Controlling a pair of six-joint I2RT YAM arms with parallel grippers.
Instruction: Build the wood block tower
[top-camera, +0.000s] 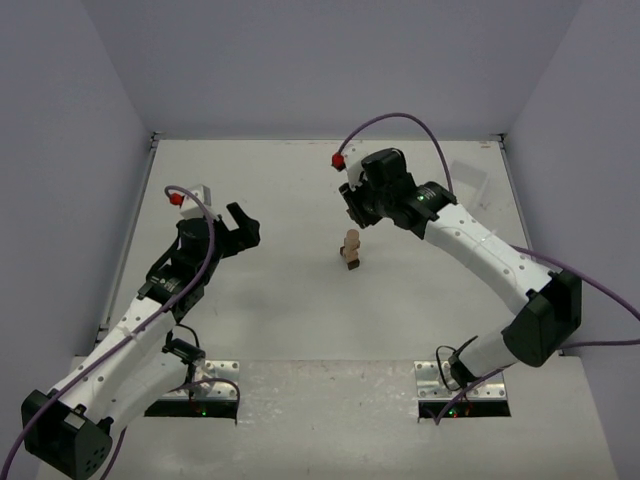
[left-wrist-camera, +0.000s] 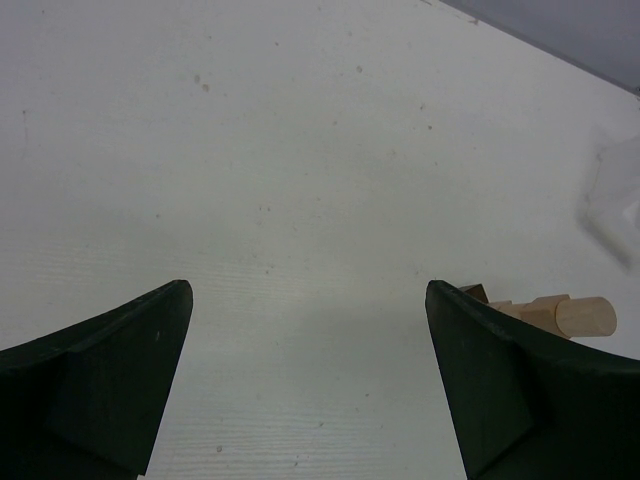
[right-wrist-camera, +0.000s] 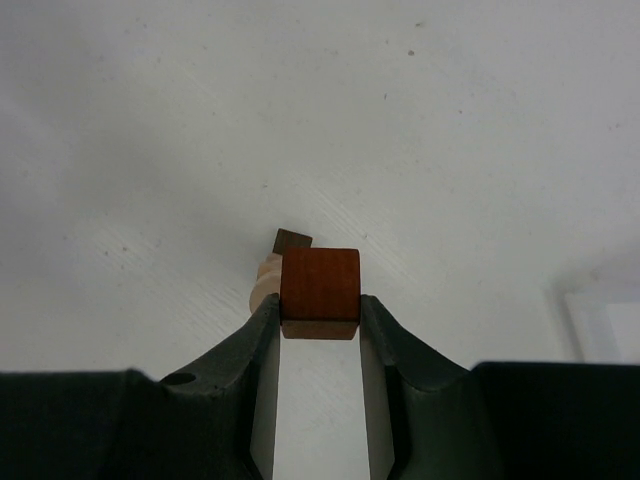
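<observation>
Right claw (right-wrist-camera: 320, 308), clamping reddish-brown cube (right-wrist-camera: 320, 282): centre over block tower (right-wrist-camera: 266, 285) just beyond tips, lower squarely, release gently.

The reddish-brown block (right-wrist-camera: 319, 285) is smooth, satiny wood. The right claw (right-wrist-camera: 319, 318) clamping it looks matt black plastic. The worktop (right-wrist-camera: 450, 120) under the block is matt white.

There are two robot arms (top-camera: 130, 335), each with one hand: a left hand (top-camera: 243, 228) and a right hand (top-camera: 352, 214). There is one reddish-brown cube (right-wrist-camera: 320, 282), one little wood block tower (top-camera: 350, 248) and one clear tray (right-wrist-camera: 585, 300).
</observation>
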